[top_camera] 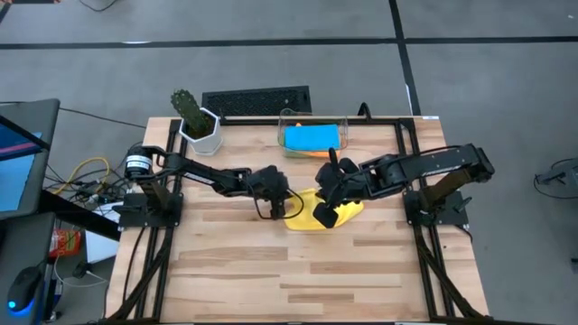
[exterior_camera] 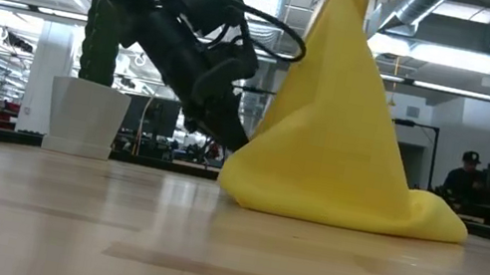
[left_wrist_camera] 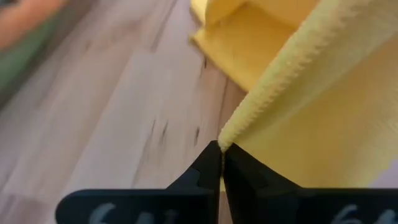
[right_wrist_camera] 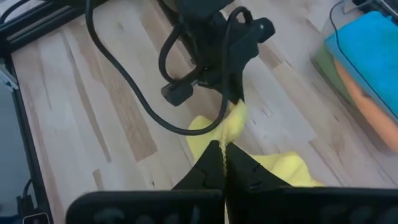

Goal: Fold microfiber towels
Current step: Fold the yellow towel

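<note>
The yellow towel (top_camera: 341, 215) stands like a tent in the low view (exterior_camera: 335, 143): its top is drawn up out of the picture and its lower folds lie on the table. My right gripper (right_wrist_camera: 222, 163) is shut on the raised part, above the table's middle (top_camera: 325, 215). My left gripper (left_wrist_camera: 221, 155) is low at the towel's left side (exterior_camera: 236, 144) and shut on a corner. Blue, orange and green towels lie folded in the clear bin (top_camera: 312, 137). My left gripper pinches the towel's corner (left_wrist_camera: 225, 138) between its two fingertips, where a stitched edge (left_wrist_camera: 280, 74) ends. It comes slanting down from the table's left, close above the wood. My right gripper pinches a gathered bit of the towel (right_wrist_camera: 222, 147) between its fingers, slanting down from the right. The cloth hangs below it, and its lower part (exterior_camera: 413, 218) rests on the table.
A potted cactus (top_camera: 197, 119) stands at the far left, with a black keyboard (top_camera: 257, 99) beyond the table's far edge. The bin sits at the far middle. Bare wood (top_camera: 298, 271) stretches across the near half of the table.
</note>
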